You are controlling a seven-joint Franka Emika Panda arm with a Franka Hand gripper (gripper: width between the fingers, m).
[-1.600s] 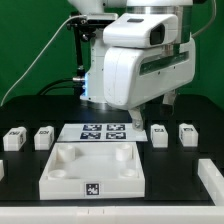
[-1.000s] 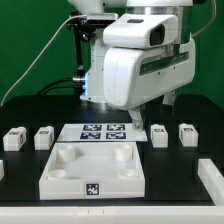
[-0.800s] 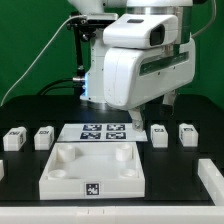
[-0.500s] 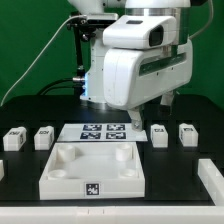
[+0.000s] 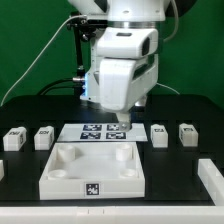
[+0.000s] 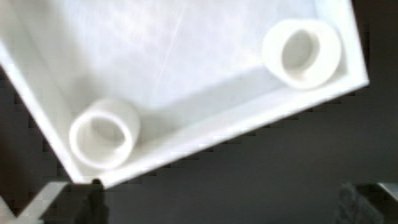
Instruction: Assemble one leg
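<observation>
Overhead, the gripper (image 5: 121, 120) is held at the tabletop's (image 5: 70, 172) twelve o'clock, fingers (image 6: 79, 200) spread wide, nothing gripped; a leg (image 5: 158, 135) is seen at two o'clock.

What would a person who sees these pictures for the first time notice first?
First the big white robot arm in the middle, its open gripper hanging over the marker board. Then the square white tabletop in front, and small white legs beside the board on both sides.

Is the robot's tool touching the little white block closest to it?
Apart. In the exterior view, the tool hangs open over the marker board, and a clear gap separates it from the nearest leg.
</observation>
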